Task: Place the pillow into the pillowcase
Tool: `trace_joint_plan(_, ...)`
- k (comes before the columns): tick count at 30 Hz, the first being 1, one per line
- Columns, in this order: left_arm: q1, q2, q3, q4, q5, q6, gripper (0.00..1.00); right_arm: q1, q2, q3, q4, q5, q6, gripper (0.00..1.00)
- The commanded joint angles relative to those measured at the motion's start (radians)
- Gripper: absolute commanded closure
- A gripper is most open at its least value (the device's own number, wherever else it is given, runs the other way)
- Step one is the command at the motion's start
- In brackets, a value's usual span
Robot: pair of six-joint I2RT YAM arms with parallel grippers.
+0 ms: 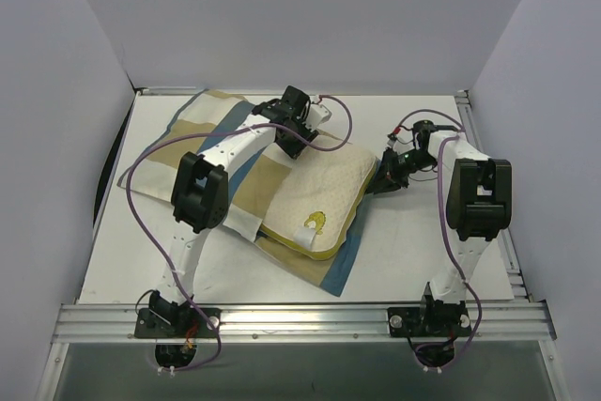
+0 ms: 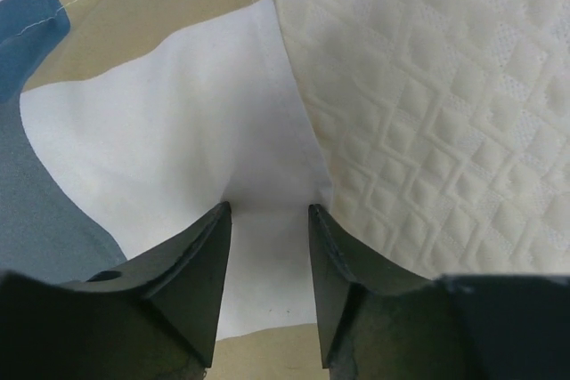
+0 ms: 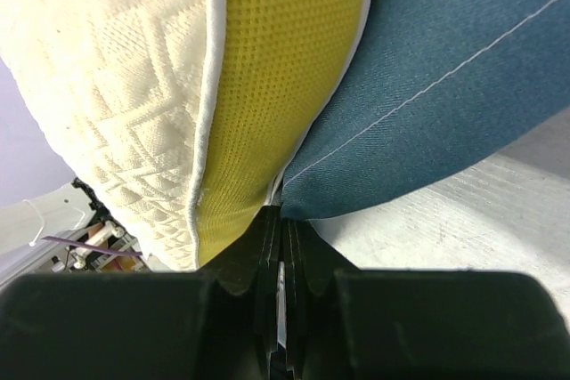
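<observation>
Atop the pillowcase (image 1: 202,133) lies the pillow (image 1: 324,190); right gripper (image 3: 280,217) apparently clamps the case's blue hem, left gripper (image 2: 267,211) gapes over white cloth.

No readable text, brand, number or sign appeared in any of the three views. The only mark was a small yellow emblem (image 1: 318,223) near one corner of the pillow (image 1: 324,185), with a white tag (image 1: 304,236) just beside it. Both were too small to show any letters.
</observation>
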Motion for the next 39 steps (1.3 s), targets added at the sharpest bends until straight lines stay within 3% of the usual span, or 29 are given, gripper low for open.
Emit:
trace_joint_plan(1, 0.002, -0.028, 0.056, -0.013, 0.05, 0.0, 0.5, 0.005, -0.061, 0.031, -0.071, -0.006, -0.023, 1.0)
trace_joint_plan(10, -0.021, -0.097, 0.039, -0.017, 0.097, -0.02, 0.48, 0.005, -0.058, 0.027, -0.074, -0.008, -0.028, 1.0)
trace_joint_plan(20, -0.018, -0.035, 0.03, -0.027, 0.058, 0.006, 0.49, 0.005, -0.063, 0.025, -0.08, -0.011, -0.031, 1.0)
trace_joint_plan(27, 0.01, 0.005, 0.047, -0.03, -0.012, 0.045, 0.61, 0.005, -0.07, 0.01, -0.088, -0.02, -0.045, 1.0)
trace_joint_plan(32, 0.01, 0.006, 0.076, -0.045, 0.023, 0.058, 0.78, 0.03, -0.057, 0.014, -0.085, -0.032, -0.039, 1.0)
trace_joint_plan(34, 0.008, -0.002, 0.08, -0.054, 0.053, 0.045, 0.75, 0.033, -0.055, 0.018, -0.085, -0.034, -0.037, 1.0)
trace_joint_plan(35, 0.007, -0.014, 0.079, -0.054, 0.075, 0.039, 0.65, 0.035, -0.055, 0.018, -0.083, -0.034, -0.039, 1.0)
trace_joint_plan(39, -0.002, -0.044, 0.076, -0.051, 0.127, 0.006, 0.53, 0.035, -0.054, 0.016, -0.083, -0.032, -0.039, 1.0)
